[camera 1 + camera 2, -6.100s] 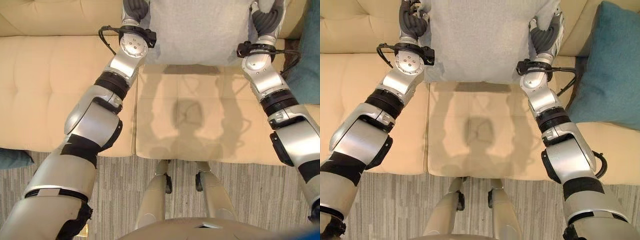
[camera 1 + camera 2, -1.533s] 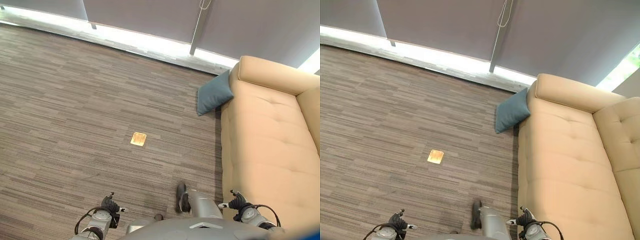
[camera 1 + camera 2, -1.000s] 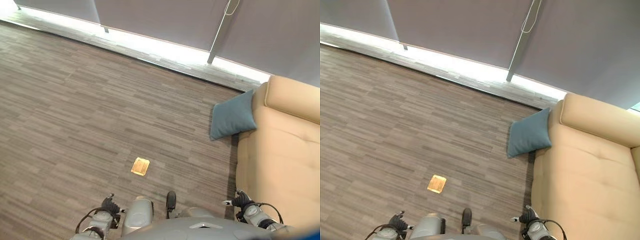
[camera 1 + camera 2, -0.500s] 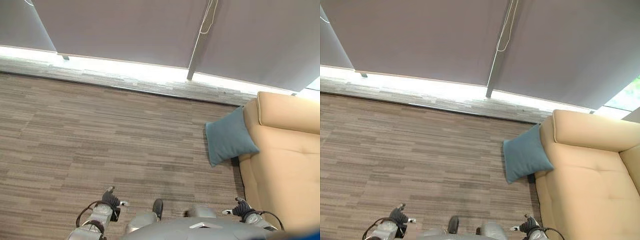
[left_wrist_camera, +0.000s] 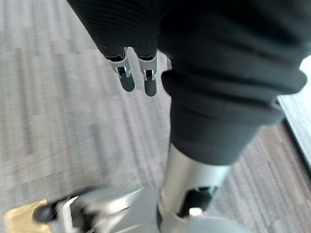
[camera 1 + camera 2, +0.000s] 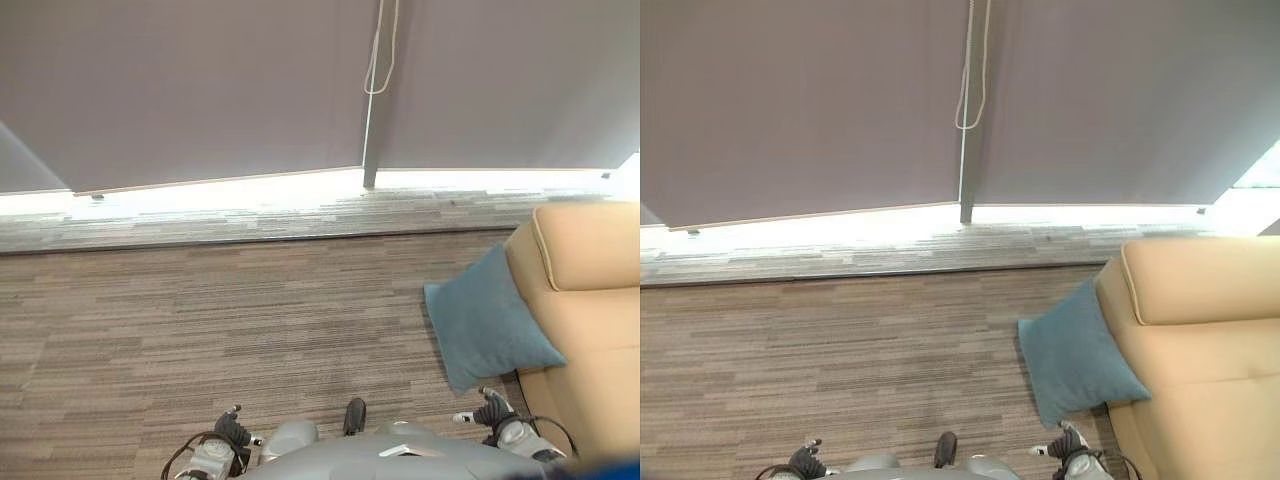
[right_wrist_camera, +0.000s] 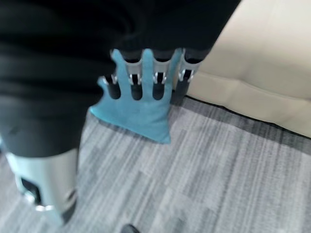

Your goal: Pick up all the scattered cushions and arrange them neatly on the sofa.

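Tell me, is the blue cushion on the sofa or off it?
Off: the blue cushion stands on the carpet, leaning against the sofa end.

— What's cut off at the sofa (image 6: 1200, 330)?
— Its seat runs past the edge; the teal cushion (image 6: 1075, 355) hides its lower corner.
— The cushion in the right wrist view?
— Partly behind the right hand (image 7: 146, 82)

One blue cushion (image 6: 492, 322), one tan sofa (image 6: 587, 320).
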You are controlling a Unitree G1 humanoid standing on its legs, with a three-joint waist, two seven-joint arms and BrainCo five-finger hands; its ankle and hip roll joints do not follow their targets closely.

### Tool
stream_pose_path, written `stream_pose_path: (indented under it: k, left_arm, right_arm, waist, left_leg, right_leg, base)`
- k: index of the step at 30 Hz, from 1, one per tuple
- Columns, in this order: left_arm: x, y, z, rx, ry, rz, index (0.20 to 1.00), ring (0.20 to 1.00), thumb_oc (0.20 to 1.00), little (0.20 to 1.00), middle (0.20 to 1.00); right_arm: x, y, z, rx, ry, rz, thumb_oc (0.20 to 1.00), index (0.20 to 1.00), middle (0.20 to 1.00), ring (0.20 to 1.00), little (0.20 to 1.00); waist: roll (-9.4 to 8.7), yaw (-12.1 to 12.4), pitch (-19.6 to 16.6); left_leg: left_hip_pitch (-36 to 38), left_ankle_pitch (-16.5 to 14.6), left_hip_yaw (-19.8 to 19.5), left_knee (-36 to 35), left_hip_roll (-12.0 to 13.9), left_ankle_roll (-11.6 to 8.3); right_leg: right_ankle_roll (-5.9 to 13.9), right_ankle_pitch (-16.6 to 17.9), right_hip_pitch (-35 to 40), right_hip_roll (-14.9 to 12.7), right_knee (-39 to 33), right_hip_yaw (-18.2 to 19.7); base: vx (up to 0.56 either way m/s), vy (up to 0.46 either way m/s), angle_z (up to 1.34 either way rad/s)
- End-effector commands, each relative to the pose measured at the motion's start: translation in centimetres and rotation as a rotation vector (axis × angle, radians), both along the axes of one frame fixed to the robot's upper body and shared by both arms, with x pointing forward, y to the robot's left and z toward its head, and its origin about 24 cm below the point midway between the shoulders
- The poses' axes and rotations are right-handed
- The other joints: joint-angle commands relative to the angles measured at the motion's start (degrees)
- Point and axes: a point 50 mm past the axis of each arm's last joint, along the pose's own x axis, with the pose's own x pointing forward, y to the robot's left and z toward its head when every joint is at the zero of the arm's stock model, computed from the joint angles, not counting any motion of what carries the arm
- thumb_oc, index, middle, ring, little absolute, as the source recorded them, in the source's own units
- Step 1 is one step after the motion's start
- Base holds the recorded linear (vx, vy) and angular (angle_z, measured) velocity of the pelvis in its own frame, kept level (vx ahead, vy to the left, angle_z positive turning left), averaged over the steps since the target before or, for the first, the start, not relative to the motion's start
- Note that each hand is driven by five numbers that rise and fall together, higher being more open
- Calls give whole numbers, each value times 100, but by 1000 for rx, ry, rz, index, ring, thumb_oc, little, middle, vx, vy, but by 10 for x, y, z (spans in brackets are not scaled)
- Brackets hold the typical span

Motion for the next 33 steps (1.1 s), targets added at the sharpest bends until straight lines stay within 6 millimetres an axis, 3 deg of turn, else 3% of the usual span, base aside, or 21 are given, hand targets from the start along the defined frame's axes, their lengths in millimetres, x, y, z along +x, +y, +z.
stream_pose_path:
  k: [1, 2, 3, 4, 8, 17, 18, 19, 20, 21, 22, 26, 27, 28, 30, 33]
  left_arm:
    - [2, -2, 0, 0, -6, -44, 1000, 1000, 1000, 1000, 1000]
    - [2, -5, -1, -7, -6, -41, 1000, 1000, 1000, 1000, 1000]
    - [-7, -11, -5, -28, 31, -46, 1000, 1000, 1000, 1000, 1000]
    - [-11, -12, -6, -34, 48, -46, 1000, 1000, 1000, 1000, 1000]
    - [-11, -12, -6, -27, 56, -75, 1000, 1000, 1000, 1000, 1000]
    - [-6, -9, -4, -16, 38, -82, 1000, 1000, 1000, 1000, 1000]
    - [-8, -7, -4, -16, 34, -60, 1000, 1000, 1000, 1000, 1000]
    - [-7, -7, -4, -16, 34, -60, 1000, 1000, 1000, 1000, 1000]
    - [-8, -4, -3, -16, 32, -35, 1000, 1000, 1000, 1000, 1000]
    - [-9, -1, -3, -10, 34, -26, 1000, 1000, 1000, 1000, 1000]
    - [-11, 1, -2, -9, 38, -18, 1000, 1000, 1000, 1000, 1000]
    - [-9, 2, -2, -3, 38, -33, 1000, 1000, 1000, 1000, 1000]
    - [-2, -3, -2, -9, 25, -61, 1000, 1000, 1000, 1000, 1000]
    - [-2, -3, -2, -9, 25, -62, 1000, 1000, 1000, 1000, 1000]
    - [10, -10, 0, -23, -6, -88, 1000, 1000, 1000, 1000, 1000]
    - [12, -13, 0, -31, -14, -86, 1000, 1000, 1000, 1000, 1000]
  right_arm:
    - [-16, -15, -1, -42, 27, -60, 1000, 1000, 1000, 1000, 1000]
    - [-17, -19, 0, -51, 26, -73, 1000, 1000, 1000, 1000, 1000]
    - [-24, -20, -2, -56, 47, -82, 1000, 1000, 1000, 1000, 1000]
    - [-28, -19, -3, -41, 50, -103, 1000, 1000, 1000, 1000, 1000]
    - [-27, -17, -3, -33, 44, -116, 1000, 1000, 1000, 1000, 1000]
    - [-26, -16, -3, -27, 50, -109, 1000, 1000, 1000, 1000, 1000]
    - [-17, -15, -1, -34, 25, -73, 1000, 1000, 1000, 1000, 1000]
    - [-17, -15, -1, -33, 25, -73, 1000, 1000, 1000, 1000, 1000]
    - [-7, -13, 2, -36, -6, -48, 1000, 1000, 1000, 1000, 1000]
    - [-1, -10, 3, -32, -22, -27, 1000, 1000, 1000, 1000, 1000]
    - [3, -10, 4, -36, -34, -17, 1000, 1000, 1000, 1000, 1000]
    - [-1, -14, 4, -40, -34, -50, 1000, 1000, 1000, 1000, 1000]
    - [-6, -17, 4, -39, -29, -87, 1000, 1000, 1000, 1000, 1000]
    - [-6, -17, 4, -39, -30, -87, 1000, 1000, 1000, 1000, 1000]
    - [-8, -21, 4, -45, -24, -110, 1000, 1000, 1000, 1000, 1000]
    - [-12, -23, 3, -52, -14, -120, 1000, 1000, 1000, 1000, 1000]
  waist:
    - [-196, 157, 149]
    - [-148, 218, 171]
    - [-100, 278, 141]
    - [-36, 186, 53]
    - [31, 58, -36]
    - [151, 60, -74]
    - [207, 234, 14]
    - [202, 231, 1]
    - [241, 414, 73]
    - [258, 488, 75]
    - [273, 497, 86]
    - [132, 366, 33]
    - [55, 322, 119]
    - [63, 320, 122]
    - [41, 347, 260]
    - [5, 390, 273]
  left_leg:
    - [1331, 59, -54, -3594, -295, 357]
    - [1286, 177, -510, -3772, -440, 292]
    - [1351, 156, -1337, -3811, -708, 321]
    - [1593, 205, -1382, -4146, -643, 369]
    - [1783, 230, -1048, -4433, -533, 474]
    - [1941, 117, -513, -4549, -487, 687]
    - [1995, 69, -224, -4621, -392, 705]
    - [1978, 84, -225, -4628, -396, 704]
    - [1978, 48, 6, -4640, -259, 663]
    - [1958, 63, 152, -4651, -170, 642]
    - [1955, 43, 217, -4594, -121, 634]
    - [2001, -70, 363, -4247, -125, 537]
    - [1682, 190, 373, -3264, 6, 373]
    - [1661, 172, 368, -3224, 16, 369]
    - [1252, 376, 100, -2385, -92, 332]
    - [985, 179, -65, -2601, -190, 405]
  right_leg:
    - [1682, 232, 15, -634, 9, 316]
    - [1671, 191, 114, -532, 21, 586]
    - [1619, 132, 201, -400, 93, 1092]
    - [1632, 106, 185, -384, 154, 1166]
    - [1709, 142, 35, -392, 264, 1395]
    - [1850, 146, -155, -407, 515, 1637]
    - [1924, 113, -386, -524, 783, 1052]
    - [1925, 122, -403, -528, 779, 1050]
    - [1912, 105, -558, -912, 848, -112]
    - [1840, 102, -676, -1120, 883, -744]
    - [1814, 44, -672, -1218, 845, -1024]
    - [1810, 166, -539, -1070, 505, -678]
    - [1687, 197, -281, -945, 273, -500]
    - [1683, 200, -279, -935, 268, -505]
    - [1560, 205, -61, -837, 120, -357]
    - [1591, 157, 73, -828, 29, -180]
  base:
    - [333, 108, -144]
    - [421, 190, -201]
    - [432, 235, -255]
    - [356, 236, -281]
    - [72, 115, -101]
    - [11, 71, -35]
    - [-32, 28, -85]
    - [-105, -53, -170]
    - [-95, -108, -156]
    - [-91, -140, -116]
    - [-10, -121, -86]
    - [110, -152, -33]
    - [112, -193, 40]
    - [91, -190, 21]
    - [58, -85, 3]
    - [116, -12, -14]
